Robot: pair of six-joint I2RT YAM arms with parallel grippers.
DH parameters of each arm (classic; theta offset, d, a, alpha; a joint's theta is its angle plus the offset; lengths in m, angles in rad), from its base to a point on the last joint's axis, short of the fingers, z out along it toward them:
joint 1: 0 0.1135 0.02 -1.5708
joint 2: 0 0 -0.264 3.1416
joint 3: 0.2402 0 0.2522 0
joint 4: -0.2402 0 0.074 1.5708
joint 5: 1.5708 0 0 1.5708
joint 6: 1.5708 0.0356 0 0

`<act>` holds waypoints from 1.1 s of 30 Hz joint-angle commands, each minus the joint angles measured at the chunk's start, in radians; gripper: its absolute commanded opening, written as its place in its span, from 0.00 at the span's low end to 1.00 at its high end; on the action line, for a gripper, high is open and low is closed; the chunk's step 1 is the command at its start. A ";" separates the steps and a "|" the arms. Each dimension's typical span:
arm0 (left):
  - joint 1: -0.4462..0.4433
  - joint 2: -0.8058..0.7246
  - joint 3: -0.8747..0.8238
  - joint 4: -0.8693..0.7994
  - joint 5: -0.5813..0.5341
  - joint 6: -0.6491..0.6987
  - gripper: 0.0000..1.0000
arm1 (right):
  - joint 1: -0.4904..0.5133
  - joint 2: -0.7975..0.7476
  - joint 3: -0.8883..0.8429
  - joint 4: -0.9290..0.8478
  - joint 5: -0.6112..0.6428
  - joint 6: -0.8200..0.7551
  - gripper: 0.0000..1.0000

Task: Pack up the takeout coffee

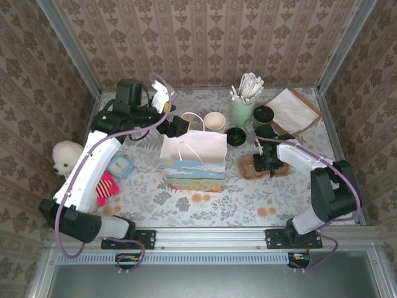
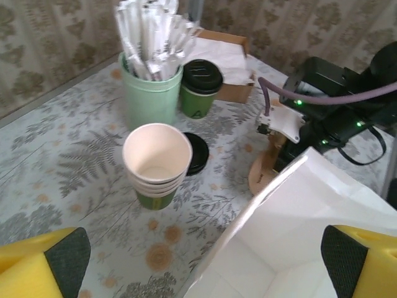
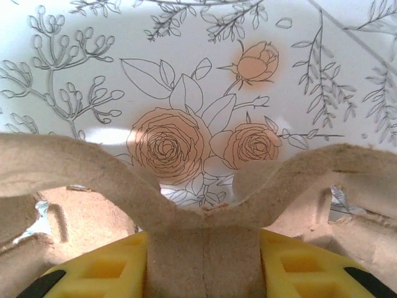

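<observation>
**Item 1, nearest you:** paper bag (image 1: 193,158), upright at mid-surface, mouth open.

**Item 2:** pulp carrier (image 1: 247,166), just right of the bag. Your right gripper (image 3: 205,273) is on it, jaws pressed against its central rib from both sides, pinching it.

**Item 3:** left gripper (image 2: 208,264), over the bag's far rim. Jaws are spread wide and hold nothing.

**Item 4:** stack of lidless cups (image 2: 156,162), with a loose black lid (image 2: 197,154) just beside it.

**Item 5:** holder of white sticks (image 2: 151,96), pale green, upright.

**Item 6, farthest:** the takeout coffee (image 2: 200,87), lidded and upright, just beside the holder, in front of the napkin box (image 2: 226,53).

- **Handling, by estimate:** light, with a thin, crushable paper wall. The lid is liable to pop if squeezed high. You cannot tell whether it is filled.
- **Where to hold:** take it around mid-body, below the lid rim, gently. Keep it upright.
</observation>
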 commanded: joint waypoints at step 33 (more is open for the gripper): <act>-0.225 -0.084 -0.067 0.078 -0.574 -0.716 0.00 | 0.000 -0.399 0.347 0.028 -0.474 0.317 0.18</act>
